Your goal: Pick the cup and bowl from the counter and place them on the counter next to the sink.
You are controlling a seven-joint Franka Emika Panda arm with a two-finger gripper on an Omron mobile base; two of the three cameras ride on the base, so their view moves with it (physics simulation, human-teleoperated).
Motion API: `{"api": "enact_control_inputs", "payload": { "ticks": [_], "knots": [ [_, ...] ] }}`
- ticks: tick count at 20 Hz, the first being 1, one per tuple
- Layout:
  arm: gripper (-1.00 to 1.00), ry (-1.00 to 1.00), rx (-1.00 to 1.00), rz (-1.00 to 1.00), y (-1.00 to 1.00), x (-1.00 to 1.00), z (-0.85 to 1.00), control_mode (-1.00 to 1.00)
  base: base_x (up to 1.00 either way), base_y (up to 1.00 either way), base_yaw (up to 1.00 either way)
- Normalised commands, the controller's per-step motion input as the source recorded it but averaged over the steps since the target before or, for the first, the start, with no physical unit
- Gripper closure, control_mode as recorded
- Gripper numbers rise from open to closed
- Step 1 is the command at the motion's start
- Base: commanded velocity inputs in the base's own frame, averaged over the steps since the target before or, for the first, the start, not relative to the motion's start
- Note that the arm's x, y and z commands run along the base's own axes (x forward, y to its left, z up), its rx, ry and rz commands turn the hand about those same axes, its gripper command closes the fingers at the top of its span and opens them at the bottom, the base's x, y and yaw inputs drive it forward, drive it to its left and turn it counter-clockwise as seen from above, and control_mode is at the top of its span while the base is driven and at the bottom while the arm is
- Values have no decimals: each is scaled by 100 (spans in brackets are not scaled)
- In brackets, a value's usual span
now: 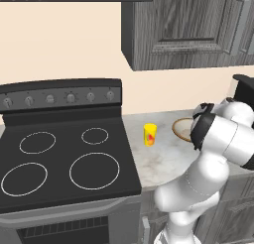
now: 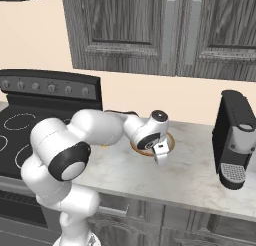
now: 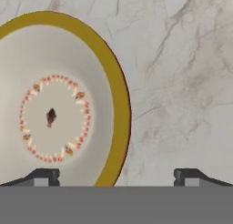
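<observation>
We see the gripper (image 2: 161,154) hanging just above the bowl (image 2: 169,142) on the counter (image 2: 195,175), with its jaws spread wide and nothing between them. In the hand view the two fingertips (image 3: 45,176) stand far apart at the bottom, one at about 7 o'clock and the other at about 5 o'clock. The bowl (image 3: 59,114) fills the left half of this view; its tan rim curves from 11 o'clock down to 6 o'clock and passes between the two tips, so the left tip is over the pale inside and the right tip is over bare marbled stone (image 3: 182,82). Inside the bowl we see a ring of small red and orange marks with a dark spot in the middle. We cannot tell if the fingers touch the bowl.

In the left base view the cup (image 1: 150,135) stands upright on the counter (image 1: 163,163), just beside the right edge of the black stovetop (image 1: 64,158). The bowl (image 1: 182,129) lies at 3 o'clock from the cup, apart from it and partly hidden by the arm.

In the right base view a black coffee machine (image 2: 234,140) stands on the counter at 3 o'clock from the bowl, well apart from it.
</observation>
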Motion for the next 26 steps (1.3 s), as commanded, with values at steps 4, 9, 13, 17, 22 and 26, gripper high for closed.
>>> {"api": "enact_control_inputs", "payload": {
  "ticks": [4, 9, 13, 17, 22, 26],
  "knots": [
    [-100, 0, 0, -6, 0, 18, -11, -100, 0, 0, 0],
    [-100, 0, 0, -6, 0, 16, -22, -100, 0, 0, 0],
    [-100, 0, 0, -7, 0, 10, -20, -100, 0, 0, 0],
    [-100, 0, 0, -7, 0, 4, -10, -100, 0, 0, 0],
    [-100, 0, 0, -7, 0, 4, -7, -100, 0, 0, 0],
    [-100, 0, 0, -5, 0, 6, -8, -100, 0, 0, 0]
  ]
}}
